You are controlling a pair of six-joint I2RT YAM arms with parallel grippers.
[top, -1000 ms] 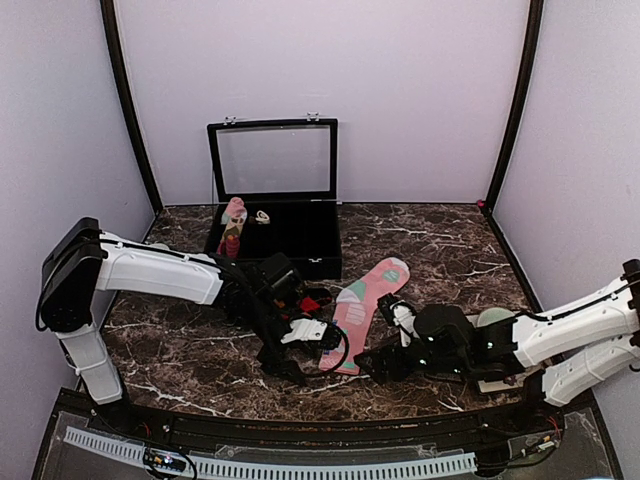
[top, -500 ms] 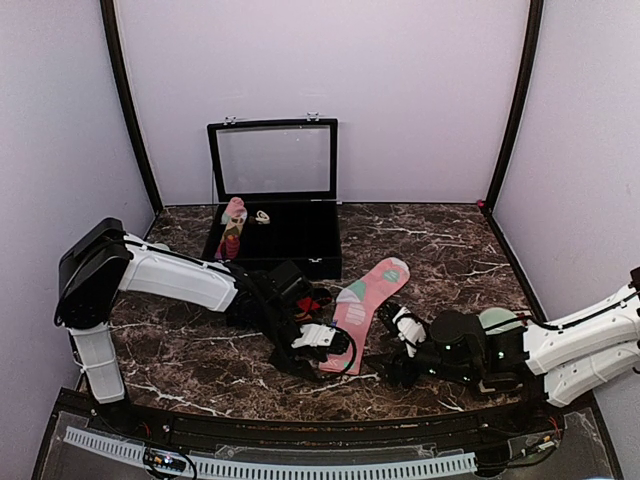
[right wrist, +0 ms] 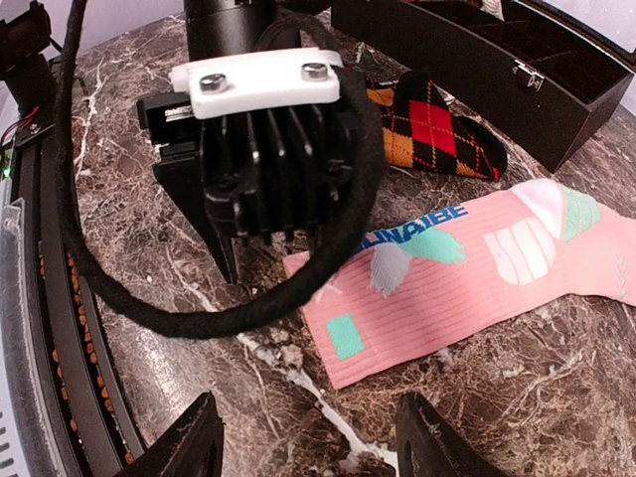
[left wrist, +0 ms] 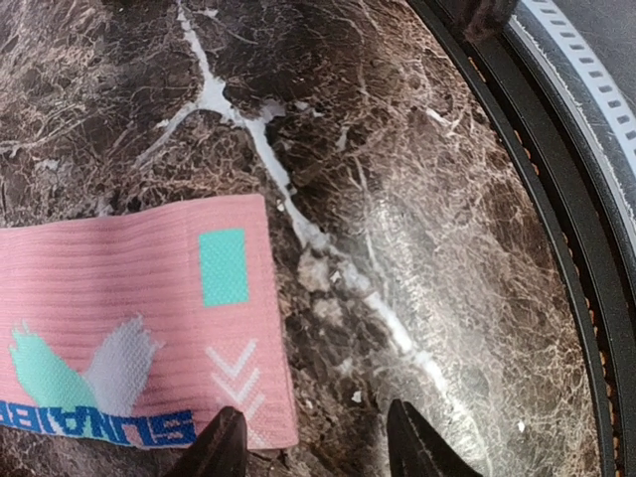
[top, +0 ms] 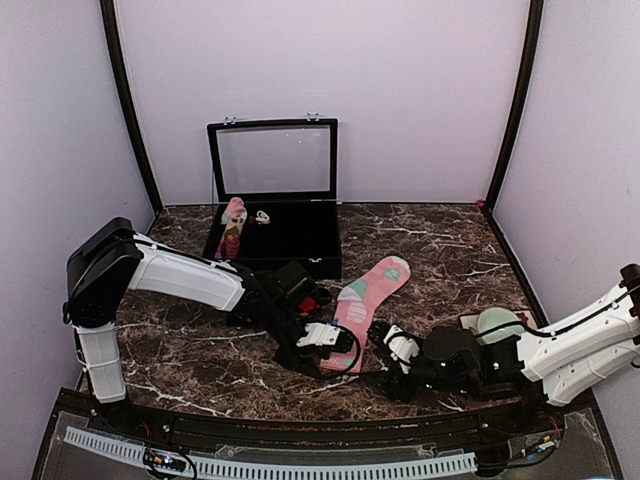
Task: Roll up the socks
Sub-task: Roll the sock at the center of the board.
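The pink sock (top: pixel 366 296) lies flat on the marble, toe to the far right and cuff toward the front edge. Its cuff (left wrist: pixel 149 308) carries teal and white marks and blue lettering. The black argyle sock (right wrist: pixel 437 134) lies just left of it, mostly hidden under the left arm in the top view. My left gripper (left wrist: pixel 316 452) is open low over the cuff's near corner, one finger at the corner and the other over bare marble. My right gripper (right wrist: pixel 313 452) is open, facing the cuff end (right wrist: pixel 368 338) from the other side, nothing between its fingers.
A black case (top: pixel 275 215) stands open at the back, a pink-topped upright roll (top: pixel 232 228) at its left end. A pale green object (top: pixel 497 322) sits by the right arm. The left arm's black cable (right wrist: pixel 199 318) loops low near the cuff. The table's front rail (left wrist: pixel 556 199) is close.
Both grippers have narrowed from a wider opening. The right arm has slid left toward the pink sock's cuff, and the left gripper has shifted slightly toward that same end.
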